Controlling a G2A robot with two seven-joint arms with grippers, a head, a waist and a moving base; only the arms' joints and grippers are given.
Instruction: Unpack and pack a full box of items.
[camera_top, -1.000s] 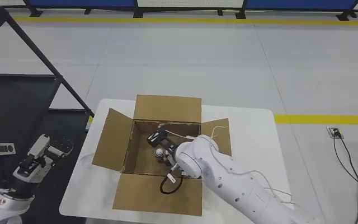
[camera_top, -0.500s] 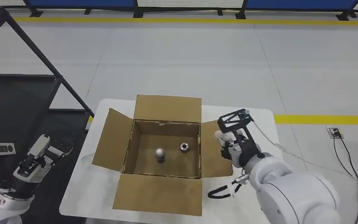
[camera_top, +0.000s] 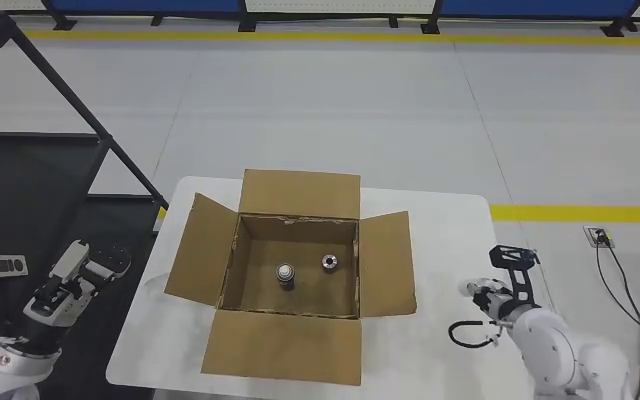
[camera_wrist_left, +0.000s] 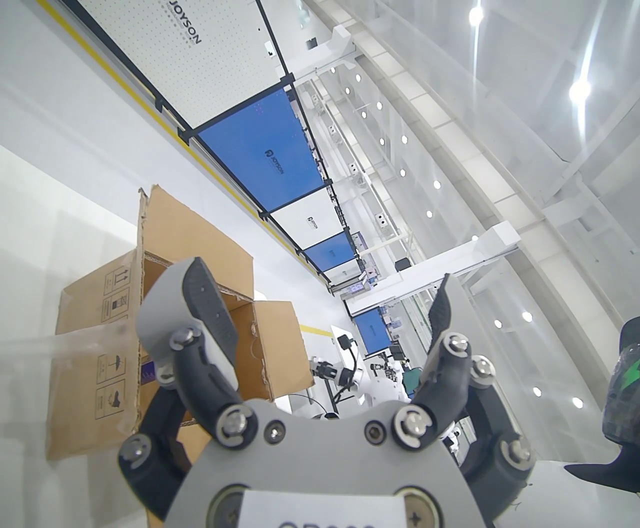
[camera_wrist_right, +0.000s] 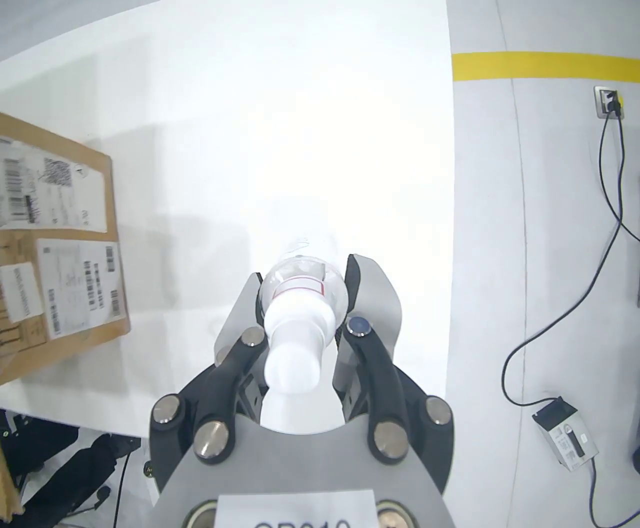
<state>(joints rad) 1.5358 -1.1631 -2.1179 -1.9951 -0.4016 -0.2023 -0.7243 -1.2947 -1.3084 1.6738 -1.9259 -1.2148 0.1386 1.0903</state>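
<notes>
An open cardboard box (camera_top: 290, 345) stands on the white table (camera_top: 450, 235), flaps spread out. Inside it I see two small round-topped items, one darker (camera_top: 286, 274) and one with a metal top (camera_top: 328, 262). My right gripper (camera_wrist_right: 305, 280) is over the table's right side (camera_top: 480, 292), shut on a white bottle (camera_wrist_right: 298, 320) with a clear body, which it holds upright just above the tabletop. Off the table's left side, my left gripper (camera_wrist_left: 320, 300) is open and empty, pointing up past the box (camera_wrist_left: 100, 320).
The box's right flap (camera_wrist_right: 60, 250) with shipping labels lies close to the held bottle. The table edge (camera_wrist_right: 447, 200) runs just beyond the right gripper. A black frame leg (camera_top: 80, 110) stands at the far left. Cables and a floor socket (camera_top: 598, 236) lie right of the table.
The right arm has lifted the bottle out of the box and swung it right, from over the box to the table's right side. The left arm has not moved.
</notes>
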